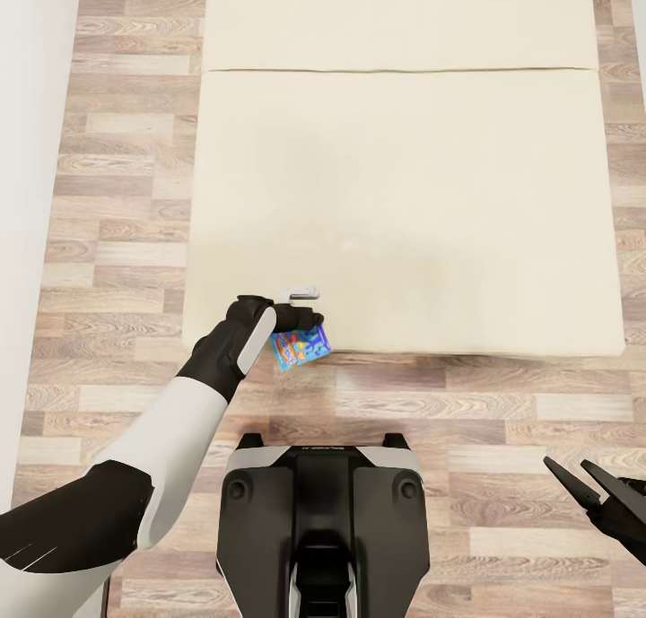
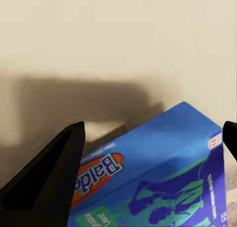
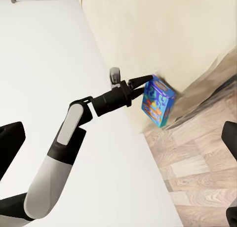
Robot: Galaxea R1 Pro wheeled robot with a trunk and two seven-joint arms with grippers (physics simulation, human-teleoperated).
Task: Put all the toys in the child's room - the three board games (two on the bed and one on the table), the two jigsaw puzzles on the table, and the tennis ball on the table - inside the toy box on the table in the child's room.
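While the robot's dark base (image 1: 321, 519) stood on the wood-plank floor (image 1: 502, 421) at the near edge, the right gripper (image 1: 583, 479) hung low at the near right, its two black fingers spread apart and holding nothing. Farther in and to the left, the white-and-black left arm (image 1: 170, 439) reached forward to the near edge of the cream mattress-topped bed (image 1: 404, 205). The left gripper (image 1: 301, 322) was clamped on a light blue flat rectangular cardboard board game box (image 1: 301, 346) with blue lettering and multicoloured print, carried tilted just off the bed's near left corner, over the floor. From the left wrist, the box (image 2: 163, 172) sat between the black fingers (image 2: 49, 177), its orange-and-blue logo showing. From the right wrist, that box (image 3: 157, 101) hung beside the bed's side. Beyond, the bed stretched far, a seam crossing it. A white wall (image 1: 27, 196) ran along the left.
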